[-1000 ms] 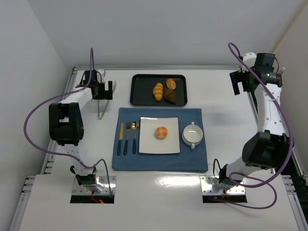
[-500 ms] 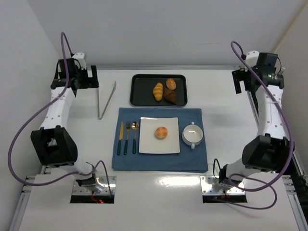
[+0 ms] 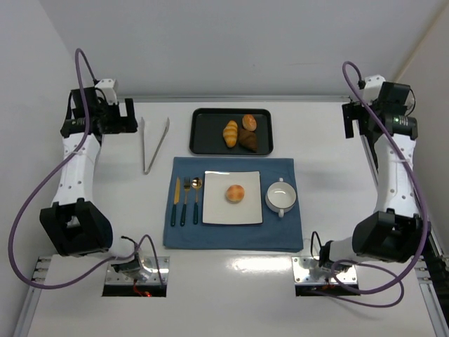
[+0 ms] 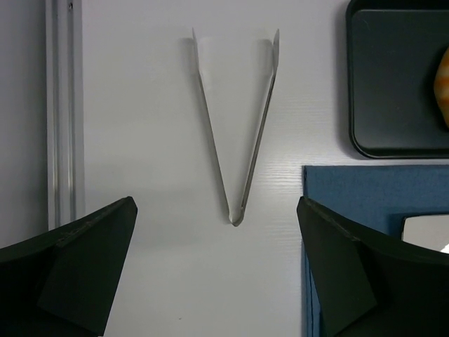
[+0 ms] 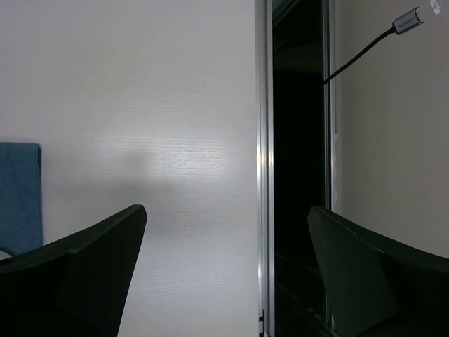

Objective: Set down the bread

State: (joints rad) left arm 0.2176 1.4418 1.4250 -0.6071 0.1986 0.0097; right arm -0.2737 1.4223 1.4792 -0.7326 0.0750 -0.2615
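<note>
Two end effectors are in view, and you will find both spread wide with nothing between the fingers. The left end effector (image 3: 118,118) sits at the upper left of the overhead frame; in its wrist view (image 4: 216,205) the two dark fingers stand at the lower corners. The metal tongs (image 4: 237,126) lie flat on the white worktop (image 3: 330,175) between them, arms splayed toward the top of the frame. The right end effector (image 3: 356,116) sits at the upper right of the overhead frame. Its wrist view (image 5: 226,210) shows only bare worktop and the edge rail between its parted fingers.

Locate the bread (image 3: 235,193) near the centre of the overhead frame, resting on the white square plate (image 3: 214,209). That plate lies on the blue placemat (image 3: 231,236). A knife, fork and spoon set (image 3: 186,202) lies just left of the plate on the mat, and a white bowl (image 3: 281,197) stands just right of it. Above the mat in the frame, the black tray (image 3: 205,139) holds a ridged yellow roll (image 3: 231,133), a dark croissant (image 3: 248,140) and a small round bun (image 3: 249,122).
</note>
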